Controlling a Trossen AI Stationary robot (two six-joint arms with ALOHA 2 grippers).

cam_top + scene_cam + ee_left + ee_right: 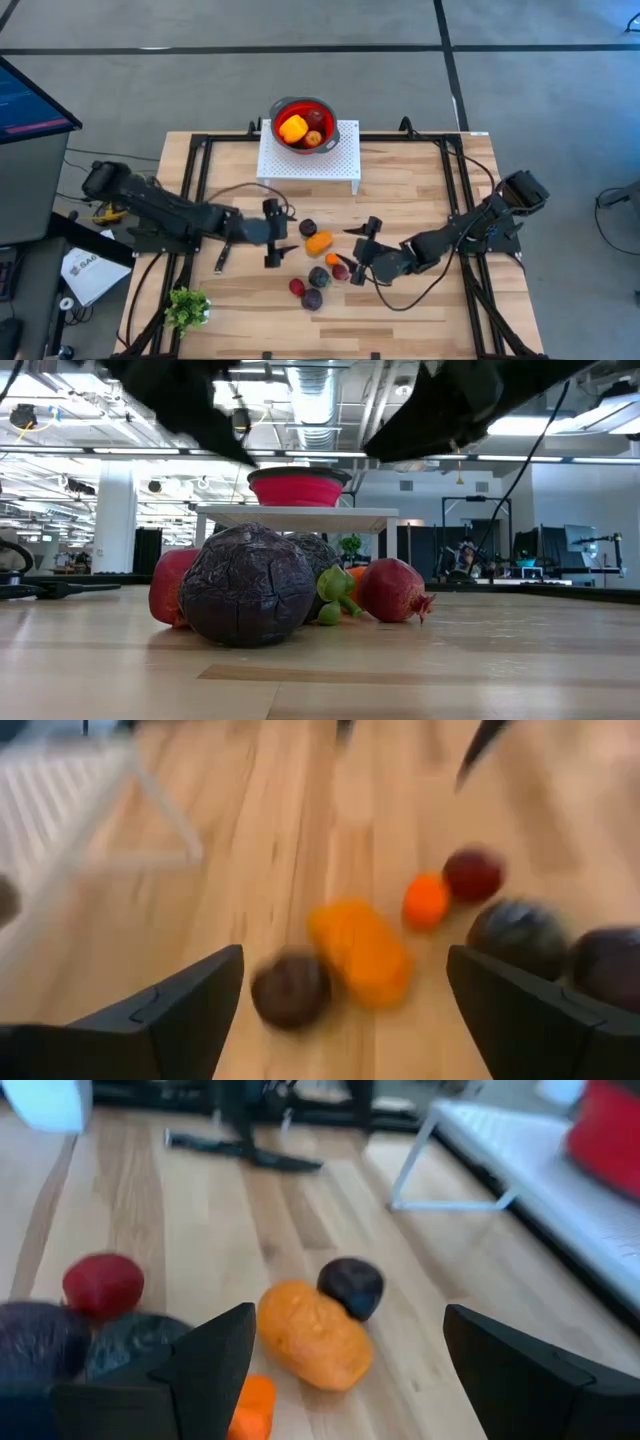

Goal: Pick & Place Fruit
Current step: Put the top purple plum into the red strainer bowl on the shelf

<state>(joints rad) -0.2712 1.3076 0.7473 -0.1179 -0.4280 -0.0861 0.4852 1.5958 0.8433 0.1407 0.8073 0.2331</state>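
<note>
Hovering over the loose fruit, both grippers are spread wide with nothing in them. Left gripper (pixel 272 233) sits just left of the long orange fruit (pixel 318 243) and the small dark plum-like one (pixel 308 228), not touching either. Right gripper (pixel 363 252) hangs beside the small orange piece (pixel 332 260) and a red pomegranate-looking fruit (pixel 341 271). More fruit is clustered below: a dark cabbage-like ball (pixel 319 277), a red one (pixel 297 288) and a purple one (pixel 312 299). Red bowl (pixel 303 123) on the white rack (pixel 345 160) already has a yellow fruit (pixel 292 128) and a red one inside. No readable labels that I can make out.
</note>
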